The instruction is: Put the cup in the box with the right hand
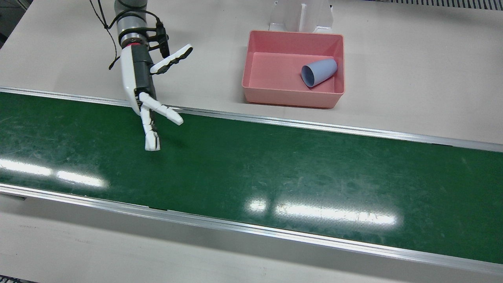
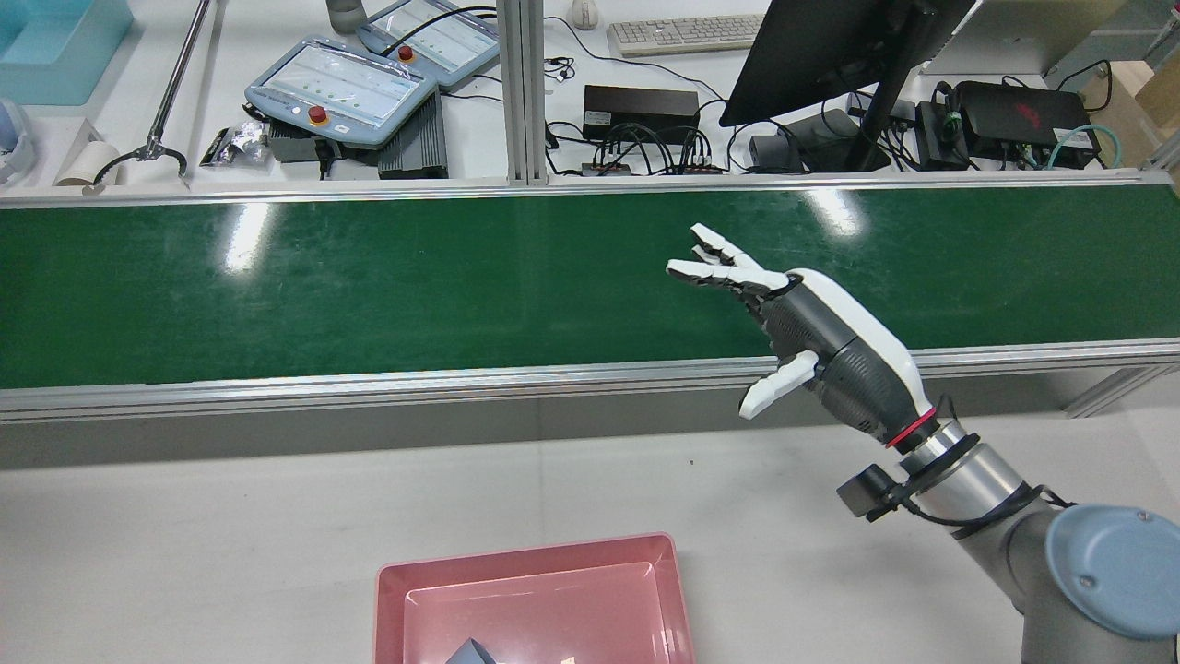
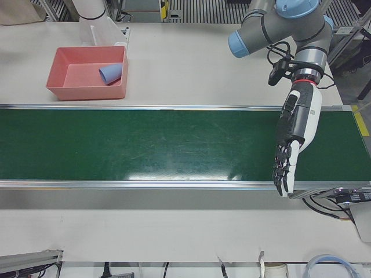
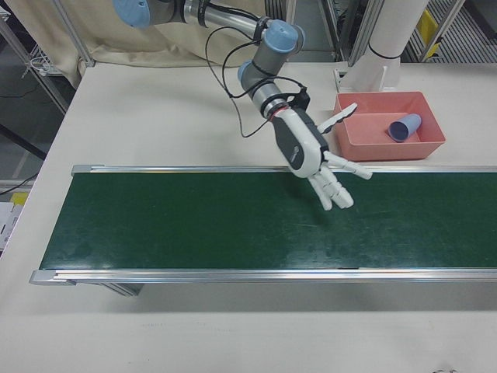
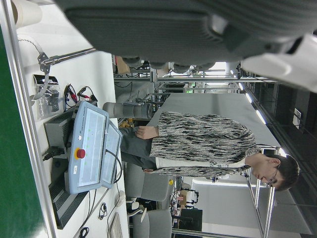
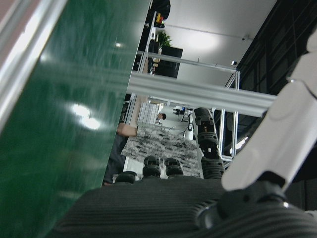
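Note:
A blue-grey cup lies on its side inside the pink box, near the box's right wall, mouth toward the belt. It also shows in the left-front view and the right-front view. My right hand is open and empty, fingers spread, hovering over the belt's robot-side rail well away from the box; it also shows in the rear view and the right-front view. My left hand is open and empty over the far end of the belt, fingers straight.
The green conveyor belt with metal rails runs across the table. A white pedestal stands right behind the box. Teach pendants, cables and a monitor lie beyond the belt.

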`<state>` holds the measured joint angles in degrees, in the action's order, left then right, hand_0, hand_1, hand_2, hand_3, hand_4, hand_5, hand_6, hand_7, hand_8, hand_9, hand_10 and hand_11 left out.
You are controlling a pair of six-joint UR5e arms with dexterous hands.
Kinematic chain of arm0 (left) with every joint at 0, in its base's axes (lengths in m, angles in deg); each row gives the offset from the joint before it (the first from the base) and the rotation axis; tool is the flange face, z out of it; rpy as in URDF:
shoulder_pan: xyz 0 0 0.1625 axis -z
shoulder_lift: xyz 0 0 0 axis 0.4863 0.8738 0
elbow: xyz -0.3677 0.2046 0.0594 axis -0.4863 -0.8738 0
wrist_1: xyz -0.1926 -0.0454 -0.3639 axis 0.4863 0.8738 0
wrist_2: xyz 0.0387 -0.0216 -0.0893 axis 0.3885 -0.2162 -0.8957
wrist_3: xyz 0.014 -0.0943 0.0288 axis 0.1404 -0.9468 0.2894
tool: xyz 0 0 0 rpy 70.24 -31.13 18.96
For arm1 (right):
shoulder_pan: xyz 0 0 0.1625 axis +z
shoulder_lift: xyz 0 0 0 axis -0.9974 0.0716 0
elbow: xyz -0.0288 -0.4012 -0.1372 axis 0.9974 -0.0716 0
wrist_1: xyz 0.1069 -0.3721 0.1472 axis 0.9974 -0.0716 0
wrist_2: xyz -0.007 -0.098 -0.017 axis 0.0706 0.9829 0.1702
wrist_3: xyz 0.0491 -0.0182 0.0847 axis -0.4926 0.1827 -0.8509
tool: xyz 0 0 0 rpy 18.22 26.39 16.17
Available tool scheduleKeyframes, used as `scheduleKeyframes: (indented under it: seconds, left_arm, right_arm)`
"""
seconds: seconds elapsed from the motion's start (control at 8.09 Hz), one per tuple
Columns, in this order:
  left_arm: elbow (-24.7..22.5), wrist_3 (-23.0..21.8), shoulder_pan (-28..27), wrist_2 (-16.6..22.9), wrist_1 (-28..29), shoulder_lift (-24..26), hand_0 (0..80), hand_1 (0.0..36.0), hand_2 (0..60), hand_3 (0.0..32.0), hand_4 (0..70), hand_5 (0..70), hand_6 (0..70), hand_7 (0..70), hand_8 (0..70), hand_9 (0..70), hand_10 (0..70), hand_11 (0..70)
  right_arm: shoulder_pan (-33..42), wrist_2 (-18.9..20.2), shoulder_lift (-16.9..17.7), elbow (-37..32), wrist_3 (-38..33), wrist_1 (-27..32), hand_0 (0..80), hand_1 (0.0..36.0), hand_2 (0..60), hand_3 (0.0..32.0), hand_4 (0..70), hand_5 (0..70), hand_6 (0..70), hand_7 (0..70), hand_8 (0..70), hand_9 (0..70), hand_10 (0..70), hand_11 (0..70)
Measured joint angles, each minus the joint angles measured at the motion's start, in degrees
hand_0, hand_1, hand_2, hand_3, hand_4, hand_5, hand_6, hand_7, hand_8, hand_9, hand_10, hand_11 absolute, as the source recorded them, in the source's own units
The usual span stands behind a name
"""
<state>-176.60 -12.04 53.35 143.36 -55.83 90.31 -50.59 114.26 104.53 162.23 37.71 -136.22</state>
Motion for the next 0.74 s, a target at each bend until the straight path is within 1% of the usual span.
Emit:
scheduleKeyframes:
  seconds: [0.12,0.25,0.37,0.49,0.62,0.74]
  left_arm:
    - [0.0,0.0,0.0,0.0,0.0,0.0,0.0,0.0,0.0,0.0,0.0,0.0,0.0,0.0,0.0,0.0,0.0,0.0]
    - [0.0,0.0,0.0,0.0,0.0,0.0,0.0,0.0,0.0,0.0,0.0,0.0,0.0,0.0,0.0,0.0,0.0,0.0]
    - [0.0,0.0,0.0,0.0,0.0,0.0,0.0,0.0,0.0,0.0,0.0,0.0,0.0,0.0,0.0,0.0,0.0,0.0]
    - [0.0,0.0,0.0,0.0,0.0,0.0,0.0,0.0,0.0,0.0,0.0,0.0,0.0,0.0,0.0,0.0,0.0,0.0]
    - [0.1,0.0,0.0,0.0,0.1,0.0,0.0,0.0,0.0,0.0,0.0,0.0,0.0,0.0,0.0,0.0,0.0,0.0]
    - [0.0,0.0,0.0,0.0,0.1,0.0,0.0,0.0,0.0,0.0,0.0,0.0,0.0,0.0,0.0,0.0,0.0,0.0]
  right_arm:
    - [7.2,4.6,1.4,-3.1,-3.9,0.0,44.4,2.9,3.5,0.0,13.9,2.4,3.2,12.4,5.0,10.7,0.8,1.9]
    - [14.2,8.9,3.3,-4.4,-5.6,0.0,45.1,2.0,1.9,0.0,17.6,2.3,3.8,15.6,5.6,12.1,0.9,2.0]
    - [21.2,12.5,5.7,-5.1,-6.4,0.1,44.9,2.1,2.0,0.0,17.4,2.5,4.9,20.7,6.6,14.6,1.9,3.5]
    - [26.9,14.7,8.4,-6.0,-7.1,0.4,45.6,1.2,0.0,0.4,13.0,3.0,5.3,22.1,7.2,15.6,3.4,5.8]
    - [30.7,15.7,10.7,-7.7,-8.4,2.3,44.6,2.0,1.9,1.8,7.5,3.3,5.4,21.8,7.6,16.1,4.3,7.2]
    - [32.9,16.4,12.4,-10.4,-9.8,7.5,43.6,3.2,4.3,1.0,8.5,3.3,5.9,24.7,8.2,17.4,4.5,7.5]
